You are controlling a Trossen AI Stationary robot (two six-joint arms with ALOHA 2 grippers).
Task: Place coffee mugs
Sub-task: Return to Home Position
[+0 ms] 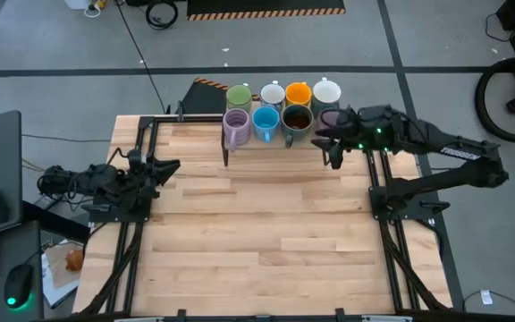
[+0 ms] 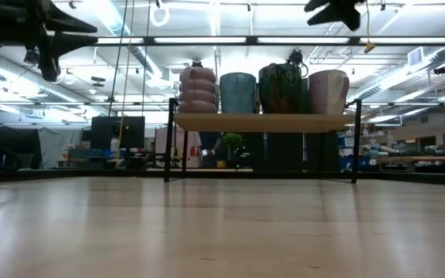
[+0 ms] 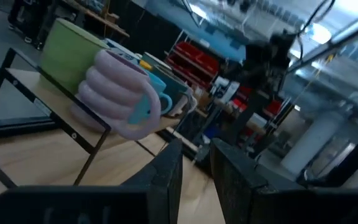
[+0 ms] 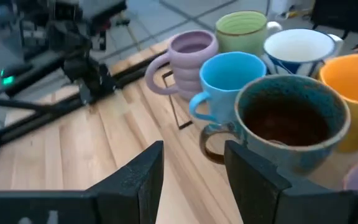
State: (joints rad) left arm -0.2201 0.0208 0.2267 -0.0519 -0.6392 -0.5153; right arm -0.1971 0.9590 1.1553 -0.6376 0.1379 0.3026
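Wooden table (image 1: 257, 233), shelf (image 2: 261, 122), mugs (image 1: 265, 121) upright (mouths up)

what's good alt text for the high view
Mugs stand in two rows on a shelf at the table's far edge. The right gripper hovers by the shelf's right end; the left gripper waits at the table's left side.

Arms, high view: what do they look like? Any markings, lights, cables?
Both are dark, jointed links. The right arm carries white lettering on its forearm, which I cannot read, and green lights near the wrist. The left arm trails black cables at its outer end. The right gripper and left gripper each have two flat dark fingers.
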